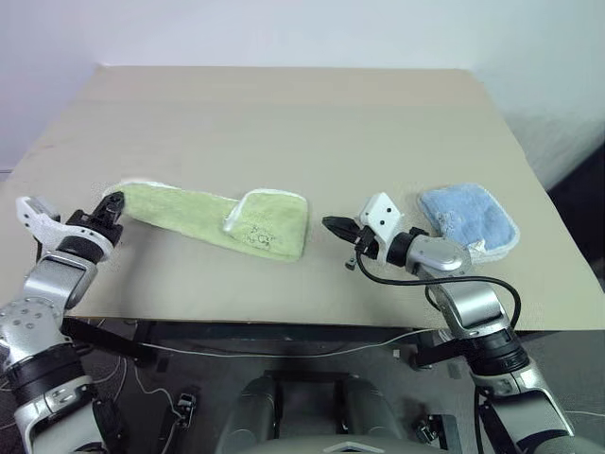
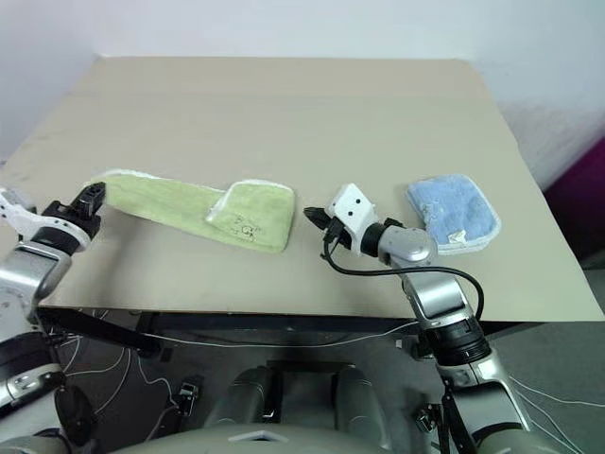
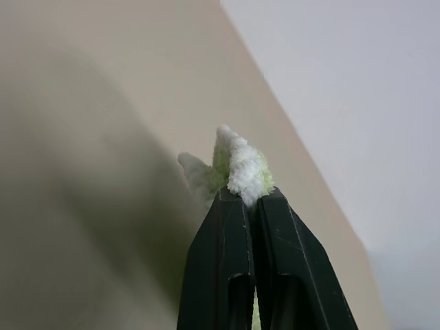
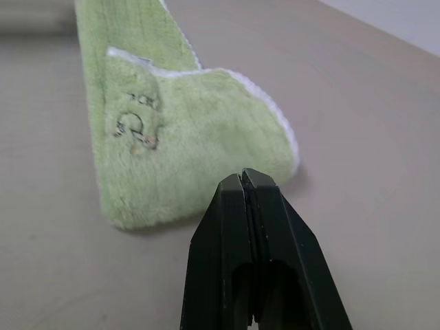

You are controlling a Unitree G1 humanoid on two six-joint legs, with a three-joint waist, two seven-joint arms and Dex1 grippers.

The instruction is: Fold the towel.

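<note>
One blue towel [image 1: 470, 219] is lying near the table's [image 1: 284, 113] right edge, well apart from the green towel [image 1: 213, 219] and just beyond the right arm; its folded white edging is showing along the near side. A black cable [image 1: 430, 282] is looping out from the right wrist over the table's front edge, and a thin white cable [image 1: 284, 352] is hanging below the tabletop. The green towel is lying between the two grippers.

Counting: two towels, one green and one blue; two grippers; one table.

The towel is stretching across the near left part of the table, long and narrow. Its right end is folded back on itself, showing white edging and a small dark embroidered mark. Its left end is lifting off the surface where the left gripper [image 1: 114, 202] is pinching it; in the left wrist view a tuft of green and white terry is sticking out between the pressed fingers [image 3: 227, 261].

The right gripper [image 1: 333, 225] is hovering just right of the towel's folded end, apart from it, its fingers [image 4: 227, 247] pressed together on nothing and pointing toward the fold
</note>
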